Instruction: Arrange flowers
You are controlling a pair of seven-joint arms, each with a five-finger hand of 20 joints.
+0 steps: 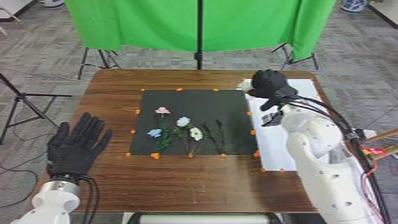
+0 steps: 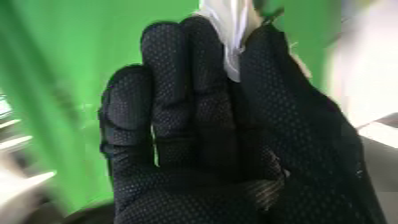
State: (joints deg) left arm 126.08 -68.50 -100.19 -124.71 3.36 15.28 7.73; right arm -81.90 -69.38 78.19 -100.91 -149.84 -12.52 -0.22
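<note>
Right hand (image 1: pixel 269 84) pinches a white flower (image 2: pixel 233 35) between thumb and fingers over the white sheet (image 1: pixel 280 155), presumably to keep its orientation controlled for placement.

Prob. lab: grn backdrop (image 1: pixel 142 25), tripod (image 1: pixel 22 94)

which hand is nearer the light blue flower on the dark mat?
Left. The left hand is left of the light blue flower, off the mat; the right hand is farther off, beyond it and to the right.
</note>
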